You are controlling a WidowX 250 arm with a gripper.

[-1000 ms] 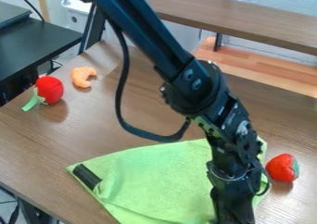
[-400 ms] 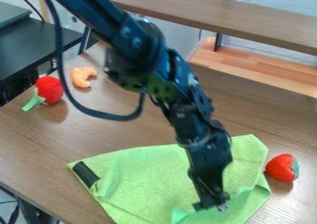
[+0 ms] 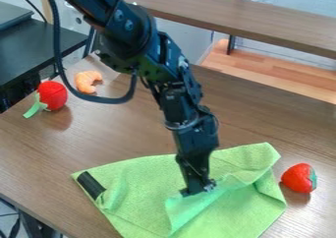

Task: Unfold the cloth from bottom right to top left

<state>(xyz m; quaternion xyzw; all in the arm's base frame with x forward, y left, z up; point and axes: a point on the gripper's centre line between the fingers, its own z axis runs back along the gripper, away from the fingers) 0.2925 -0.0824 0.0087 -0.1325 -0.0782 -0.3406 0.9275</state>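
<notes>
Gripper (image 3: pixel 198 189) and lifted edge shift far-left, claw clamped on the green cloth (image 3: pixel 141 195); shallow pinch may slip, or low pull may drag the underlayer along.

We see a brown wood-grain surface (image 3: pixel 85 143) with soft, pale light across its top. Beyond its far edge, we have a long brown shelf (image 3: pixel 242 18), raised above lighter wood boards (image 3: pixel 279 80). A dark upright (image 3: pixel 231 45) stands between shelf and boards, and past the surface we also see a whitish wall (image 3: pixel 289 11) with faint lines like brick joints. To the left of the surface, there is a black desk (image 3: pixel 42 43) with a flat dark box (image 3: pixel 13 19) on it. A thin black cable (image 3: pixel 27 1) hangs above that desk.
</notes>
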